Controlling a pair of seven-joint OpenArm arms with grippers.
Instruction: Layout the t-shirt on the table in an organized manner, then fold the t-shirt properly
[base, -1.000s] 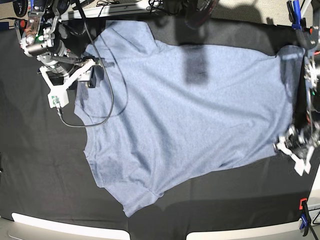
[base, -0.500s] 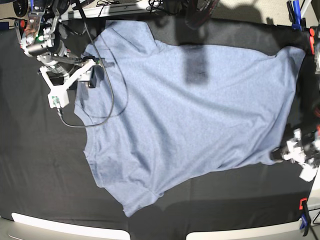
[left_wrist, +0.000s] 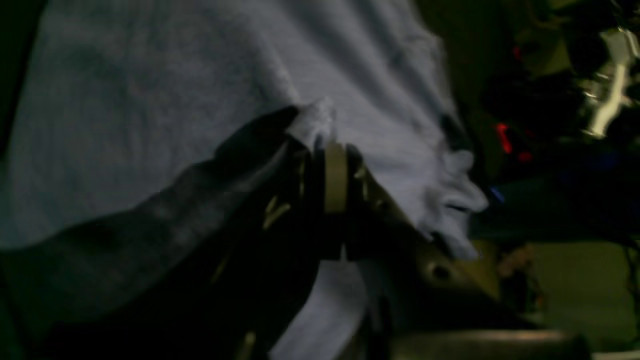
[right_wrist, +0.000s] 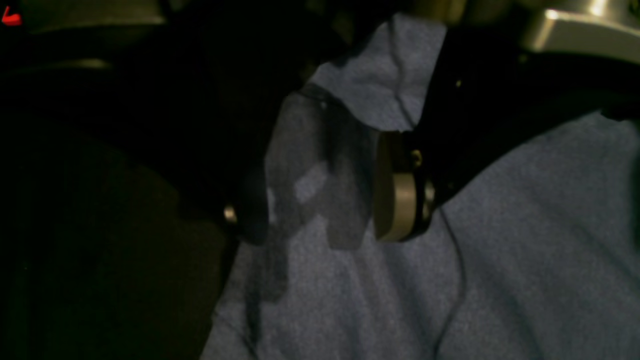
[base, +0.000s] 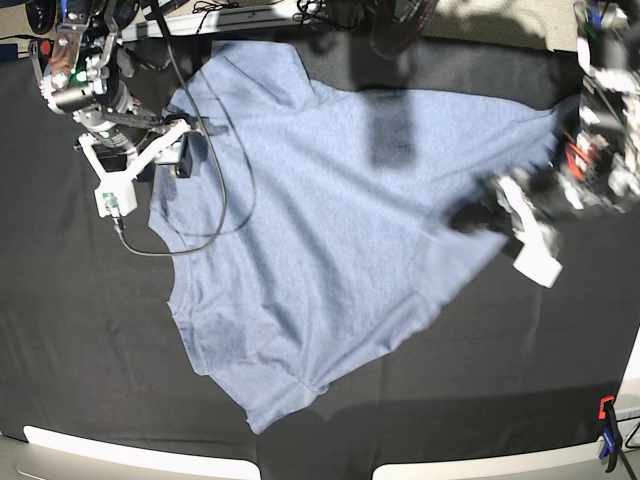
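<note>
With left tool (base: 478, 213) pinching shirt (base: 320, 200) hem, right tool (right_wrist: 320, 165) spread: carry fold low, align edges.

The t-shirt (base: 330, 230) is soft, matt knit cloth, light heathered blue-grey, its weave finely flecked in the right wrist view. The table (base: 90, 340) wears matt black cloth, faintly wrinkled, with a pale smooth rim at 6 o'clock. The right gripper (right_wrist: 320, 200) shows a smooth, dull tan pad (right_wrist: 392, 190) on matt black plastic, with a small bright metal screw. The left gripper (left_wrist: 325, 145) has matt dark parts and a tan pad. White plastic brackets (base: 130, 165) look smooth and slightly glossy; a black cable (base: 215, 215) has a slick rubbery sheen.
</note>
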